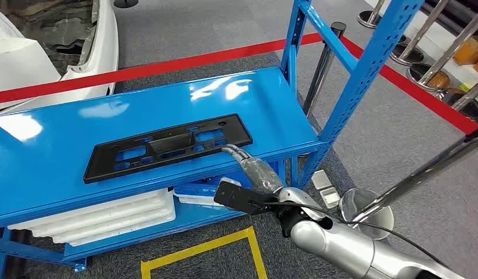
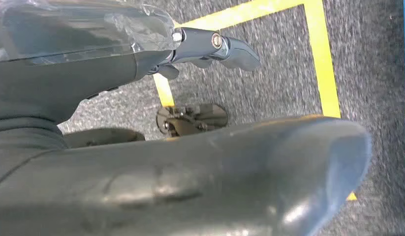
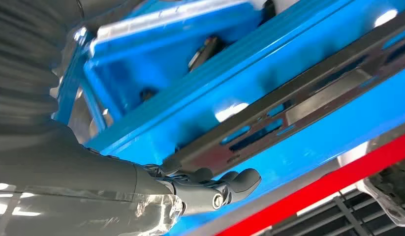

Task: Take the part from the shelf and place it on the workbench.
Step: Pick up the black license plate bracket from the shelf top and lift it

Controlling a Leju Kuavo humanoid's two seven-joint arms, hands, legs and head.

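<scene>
part: black flat plastic frame (image 1: 166,147) with rectangular cutouts, lying flat on the blue shelf (image 1: 62,133) top deck, long axis running roughly 8 to 2 o'clock in my head view; also in my right wrist view (image 3: 308,93), flat on the blue surface.
part position: middle of the deck, right end near the front edge.
my right hand: (image 1: 252,168) reaching in from 5 o'clock, fingertips (image 1: 232,150) at the part's near right corner; thumb and fingers (image 3: 239,181) extended forward, close together; looks like touching the part's end, cannot tell if any grip is made.
right hand state: nothing clearly pinched; whether fingers are around the edge or only beside it, cannot tell.
my right arm: silver forearm (image 1: 347,244) coming from lower right, black wrist bracket (image 1: 239,197) just below the shelf's front edge.
my left hand: (image 2: 215,46) hanging down over the floor, grey thumb stretched out, holding nothing; other fingers hidden, so spread or curled I cannot tell.
floor: grey carpet with yellow tape lines (image 2: 321,59), also at 6 o'clock in head view (image 1: 196,250).
lower shelf: white stacked trays (image 1: 103,218) under the top deck at 7 o'clock.
surroundings: red barrier belt (image 1: 166,65) behind the shelf at 12 o'clock, chrome stanchion (image 1: 370,212) at 4 o'clock, white car body (image 1: 27,64) at 10 o'clock, blue upright post (image 1: 370,64) at 2 o'clock.
</scene>
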